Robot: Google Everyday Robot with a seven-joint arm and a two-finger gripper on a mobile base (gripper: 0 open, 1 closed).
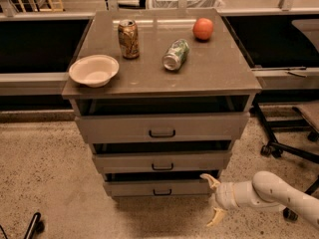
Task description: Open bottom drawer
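The bottom drawer [162,187] is the lowest of three grey-brown drawers in the cabinet, with a small dark pull handle [162,191] at its centre. It stands pulled out a little, with a dark gap above its front. My gripper [213,200] is low at the right, just off the drawer's right end, its two pale fingers spread open and holding nothing. The upper fingertip [206,177] is close to the drawer's right corner. The white arm runs off to the lower right.
The middle drawer [162,162] and top drawer [162,128] also stand slightly out. On the cabinet top sit a white bowl [93,70], an upright can [128,39], a lying can [176,55] and an orange fruit [203,28]. An office chair base [286,146] stands at right.
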